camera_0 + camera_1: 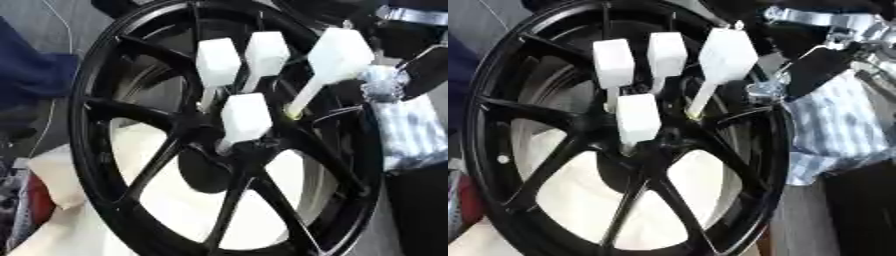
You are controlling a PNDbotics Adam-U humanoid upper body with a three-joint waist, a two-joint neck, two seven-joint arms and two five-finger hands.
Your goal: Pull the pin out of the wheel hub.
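A black spoked wheel [131, 165] lies flat, face up, and fills both views. Several white pins with blocky heads and thin shafts stick out of its hub [236, 150]. The rightmost pin [337, 55] is the longest; it leans up to the right, and its shaft enters the hub near a yellowish spot [293, 114]. My right hand [820, 70], black with silver joints, comes in from the upper right. It sits just right of that pin's head; whether it touches the pin is unclear. My left hand shows in no view.
A blue-and-white striped cloth [833, 135] hangs right of the wheel rim, below my right hand. A cream-coloured sheet lies under the wheel at lower left. Something red [35, 200] sits at the left edge.
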